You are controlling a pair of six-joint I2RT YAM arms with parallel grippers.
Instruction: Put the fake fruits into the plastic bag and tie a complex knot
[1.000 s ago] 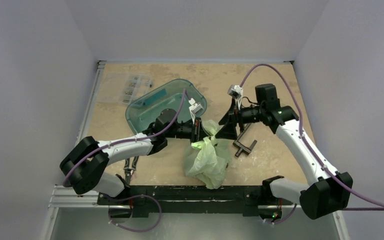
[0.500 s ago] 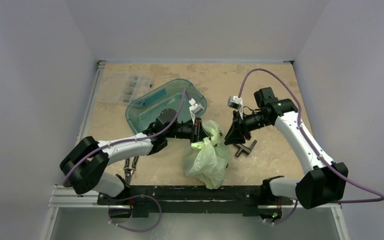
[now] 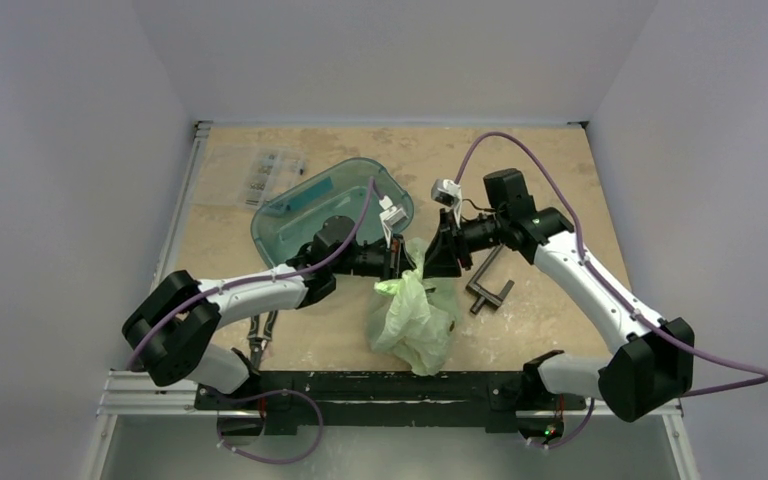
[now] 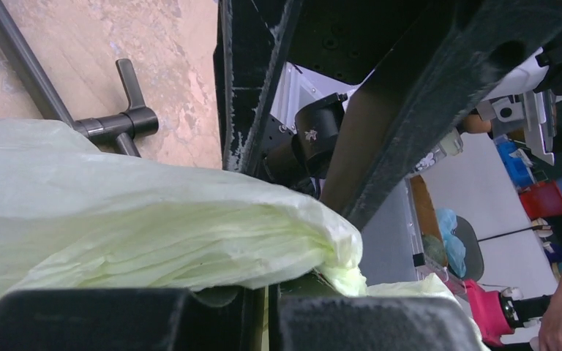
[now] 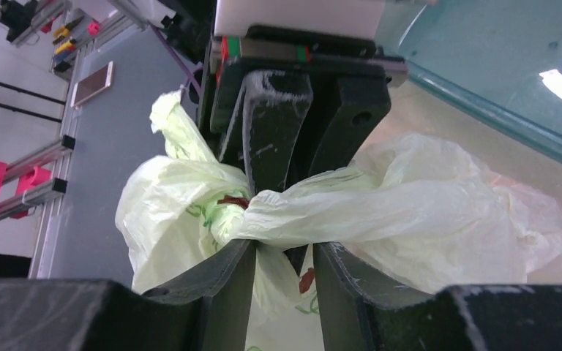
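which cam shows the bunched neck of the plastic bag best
Right wrist: the neck of the plastic bag fills the frame, bunched where the left end effector pinches it. Top external shows the whole bag small, its neck unclear. Left wrist shows folded plastic up close.

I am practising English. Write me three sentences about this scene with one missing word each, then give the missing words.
1. The left end effector pinches the pale green ____.
2. The tub lies on the ____ side of the table.
3. The black T-shaped tool lies on the ____ side.

Missing words: bag; left; right.
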